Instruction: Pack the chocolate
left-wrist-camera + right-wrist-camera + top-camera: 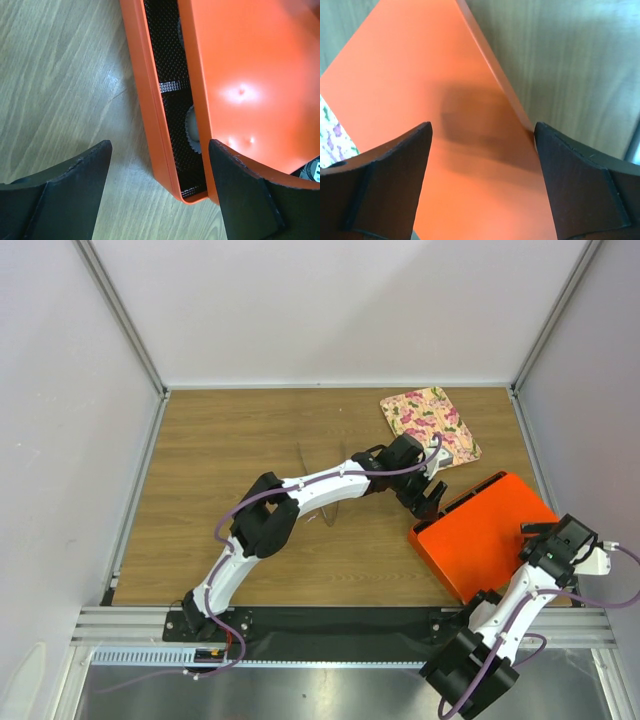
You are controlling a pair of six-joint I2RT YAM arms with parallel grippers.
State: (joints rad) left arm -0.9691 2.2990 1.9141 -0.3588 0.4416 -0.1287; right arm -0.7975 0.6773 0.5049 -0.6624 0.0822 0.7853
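While reaching across the counter toward 3 o'clock, holds the left tool spread wide with nothing gripped, one finger over bare wood, the other over the orange lid. Straddles a corner of the orange box, with the lid sitting ajar above the base. Shows, through that gap, black mesh-like lining and part of a white fluted paper cup. Cannot make out the chocolate in any view; cannot tell whether more of the box's inside holds it. Poises the right tool at 4 o'clock, likewise wide open and empty, above the lid, with its right finger just at the lid's edge. Beyond the box, at 1 o'clock, finds a flowered pad lying flat on the counter, just beside the left wrist.
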